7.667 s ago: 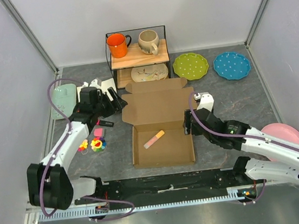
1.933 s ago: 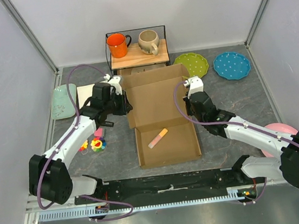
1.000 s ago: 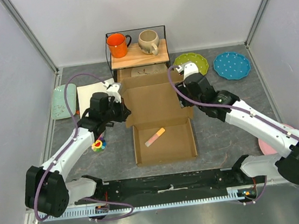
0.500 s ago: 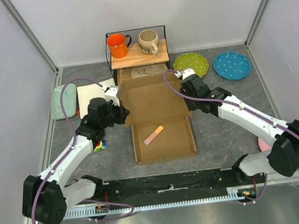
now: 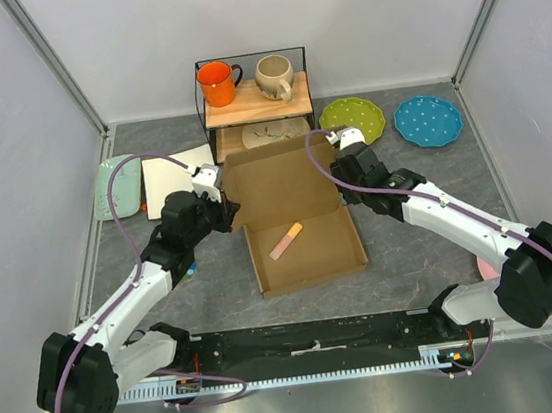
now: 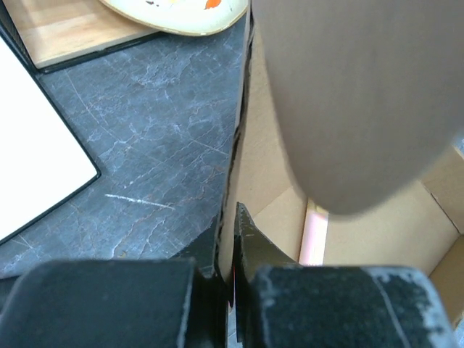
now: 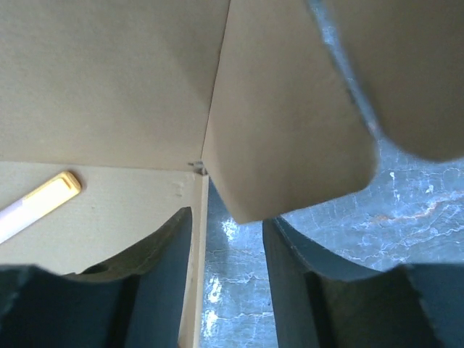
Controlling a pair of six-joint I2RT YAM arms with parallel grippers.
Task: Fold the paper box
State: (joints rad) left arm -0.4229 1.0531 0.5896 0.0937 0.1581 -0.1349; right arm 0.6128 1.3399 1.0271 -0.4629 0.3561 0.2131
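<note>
from above, the paper box [image 5: 318, 252] was seen mid-table between the arms, its long axis running near to far and slightly skewed, with the tray near and the lid raised at the far end. a pink and yellow marker [image 5: 285, 241] lay in the tray. the left gripper [image 5: 223, 211] was set at the lid's left edge, the right gripper [image 5: 339, 175] at its right.

in the left wrist view, the fingers [image 6: 250, 246] were pressed together on a cardboard edge.

in the right wrist view, the fingers [image 7: 163, 246] were held spread, with a rounded corner of the box seen between them.
</note>
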